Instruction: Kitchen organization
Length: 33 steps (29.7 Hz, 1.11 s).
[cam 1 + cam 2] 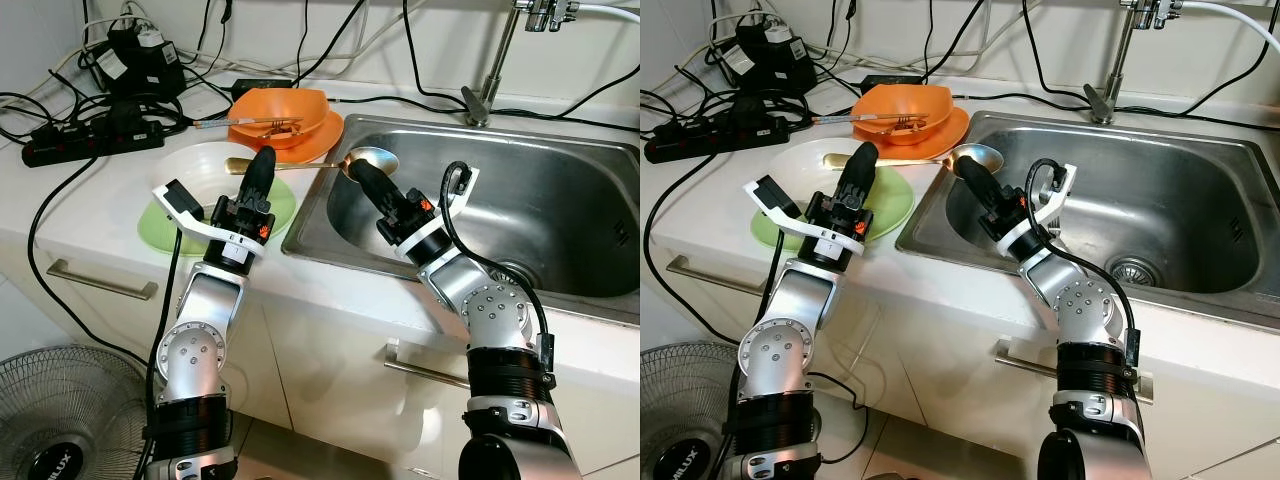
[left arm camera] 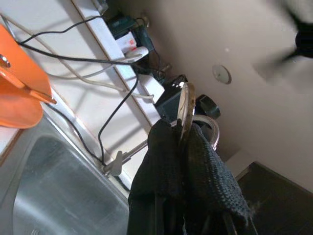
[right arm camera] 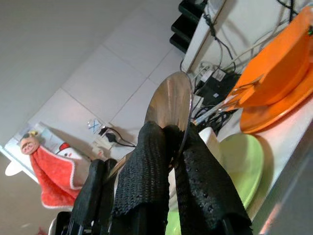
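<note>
A metal spoon (image 1: 372, 158) with a gold handle is held in the air above the counter and the sink's left rim. My left gripper (image 1: 262, 160) is shut on the handle, over the white bowl (image 1: 205, 165). My right gripper (image 1: 357, 172) is shut on the spoon's bowl at the sink's corner. In the right wrist view the shiny spoon bowl (image 3: 168, 105) sits pinched between the black fingers (image 3: 146, 161). In the left wrist view a thin metal edge (image 2: 185, 105) sticks out from the closed fingers (image 2: 164, 156).
The white bowl rests on a green plate (image 1: 160, 222). Behind them an orange bowl (image 1: 290, 108) holding utensils sits on an orange plate. The steel sink (image 1: 560, 210) and faucet (image 1: 480, 95) are to the right. A power strip (image 1: 90, 140) and cables crowd the back left. A fan (image 1: 60, 420) stands on the floor.
</note>
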### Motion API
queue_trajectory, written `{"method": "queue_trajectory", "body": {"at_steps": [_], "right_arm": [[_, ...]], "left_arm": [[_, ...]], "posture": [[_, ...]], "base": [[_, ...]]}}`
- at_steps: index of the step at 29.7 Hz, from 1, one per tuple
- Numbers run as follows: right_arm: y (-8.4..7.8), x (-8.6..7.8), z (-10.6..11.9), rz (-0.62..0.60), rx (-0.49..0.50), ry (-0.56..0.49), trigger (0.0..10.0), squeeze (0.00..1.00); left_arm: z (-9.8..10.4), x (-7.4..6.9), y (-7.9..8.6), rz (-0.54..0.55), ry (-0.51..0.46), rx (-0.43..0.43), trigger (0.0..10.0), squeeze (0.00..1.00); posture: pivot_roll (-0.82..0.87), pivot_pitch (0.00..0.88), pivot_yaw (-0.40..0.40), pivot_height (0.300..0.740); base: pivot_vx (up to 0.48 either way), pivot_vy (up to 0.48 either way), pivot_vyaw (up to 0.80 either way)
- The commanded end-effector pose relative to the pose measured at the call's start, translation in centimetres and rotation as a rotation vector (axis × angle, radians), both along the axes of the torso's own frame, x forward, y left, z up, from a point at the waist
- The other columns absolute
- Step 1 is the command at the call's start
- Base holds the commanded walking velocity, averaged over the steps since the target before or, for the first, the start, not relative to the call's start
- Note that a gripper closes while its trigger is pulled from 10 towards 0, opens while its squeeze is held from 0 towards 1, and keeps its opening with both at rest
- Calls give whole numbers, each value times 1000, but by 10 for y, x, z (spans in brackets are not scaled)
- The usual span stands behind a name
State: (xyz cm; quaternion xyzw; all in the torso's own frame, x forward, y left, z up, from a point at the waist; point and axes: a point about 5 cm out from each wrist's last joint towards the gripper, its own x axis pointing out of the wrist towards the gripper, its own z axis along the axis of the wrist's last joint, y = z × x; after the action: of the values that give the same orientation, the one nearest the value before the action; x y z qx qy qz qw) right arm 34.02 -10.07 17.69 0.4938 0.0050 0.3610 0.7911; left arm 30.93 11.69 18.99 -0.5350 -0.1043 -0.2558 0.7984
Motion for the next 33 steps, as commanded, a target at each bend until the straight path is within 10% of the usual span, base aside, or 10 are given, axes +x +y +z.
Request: {"method": "queue_trajectory", "body": {"at_steps": [1,2,33], "right_arm": [[1,5,9,-29,-27,-24,0,0],[-1,6,9,-41,-31,-20,0,0],[-75,47,7,-567,-186,109,0,0]], "left_arm": [[-10,0,-12,-49,60,76,4941,1000],[-12,0,-15,-66,60,97,10000,1000],[-31,1,-18,-53,36,465,10000,1000]], "posture": [[-59,0,75,740],[-63,0,72,740],[-87,0,95,740]], "base": [[0,0,0],[0,0,0],[0,0,0]]}}
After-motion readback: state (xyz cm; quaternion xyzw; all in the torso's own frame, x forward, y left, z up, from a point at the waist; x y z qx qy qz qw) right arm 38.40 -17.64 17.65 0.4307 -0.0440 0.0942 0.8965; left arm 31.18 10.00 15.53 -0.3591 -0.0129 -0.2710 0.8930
